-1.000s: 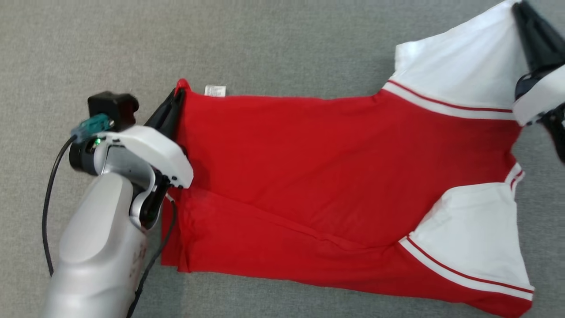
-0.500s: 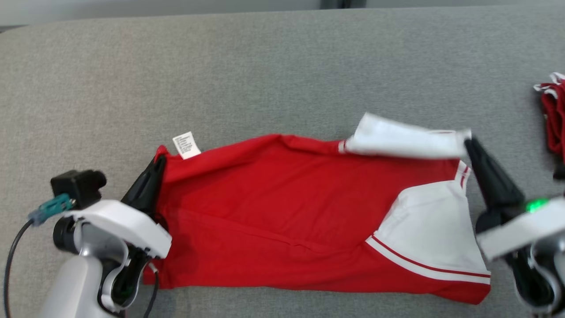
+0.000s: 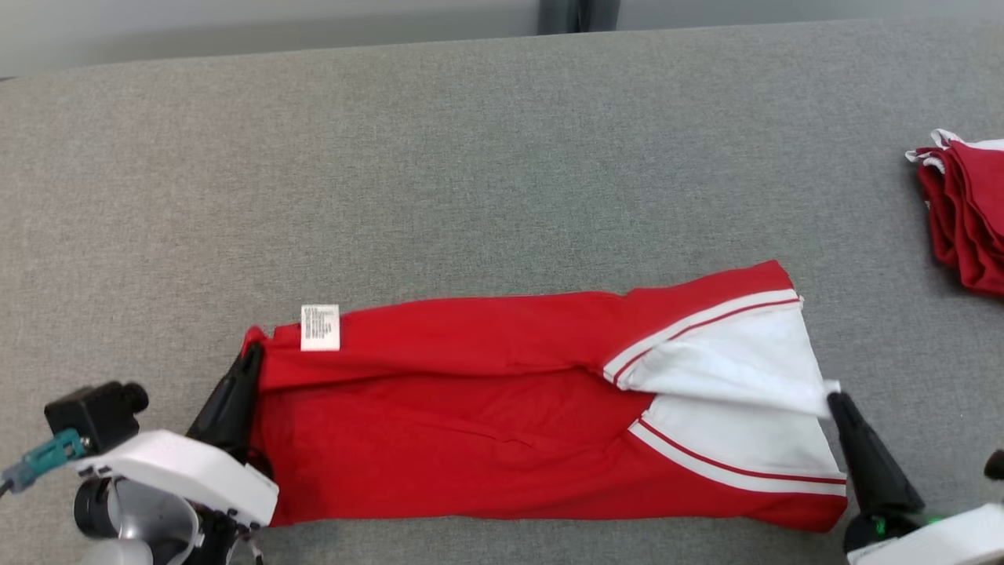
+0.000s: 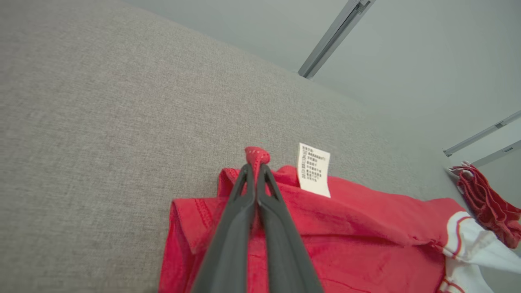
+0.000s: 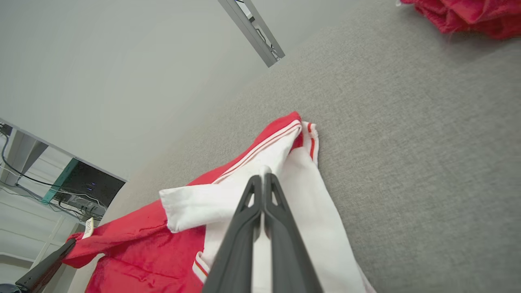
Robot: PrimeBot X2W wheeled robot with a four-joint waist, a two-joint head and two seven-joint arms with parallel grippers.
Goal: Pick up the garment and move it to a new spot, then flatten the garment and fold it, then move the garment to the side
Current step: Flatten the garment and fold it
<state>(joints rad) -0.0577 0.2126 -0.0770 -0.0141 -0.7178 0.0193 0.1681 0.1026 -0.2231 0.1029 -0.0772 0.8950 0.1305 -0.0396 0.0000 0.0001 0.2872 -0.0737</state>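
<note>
The garment [image 3: 486, 424] is a red shirt with white, red-striped sleeves, lying on the grey table [image 3: 471, 173], its far half folded toward me. A white care label [image 3: 320, 327] shows at its left end. My left gripper [image 3: 249, 355] is shut on the garment's red hem corner [image 4: 257, 154] at the left. My right gripper [image 3: 833, 394] is shut on the edge of the white sleeve [image 5: 264, 169] at the right end. In the right wrist view the left gripper's dark fingers [image 5: 49, 260] show at the lower left.
A pile of red and white garments [image 3: 965, 212] lies at the table's right edge, also in the left wrist view [image 4: 484, 199] and right wrist view [image 5: 468, 14]. The table's far edge [image 3: 314, 47] meets a pale wall. A metal rail [image 5: 252, 30] stands behind.
Both grippers have drawn the garment's far edge toward me, so the shirt now lies folded in half lengthwise. The head camera has tilted up, bringing the table's far edge and the pile into view.
</note>
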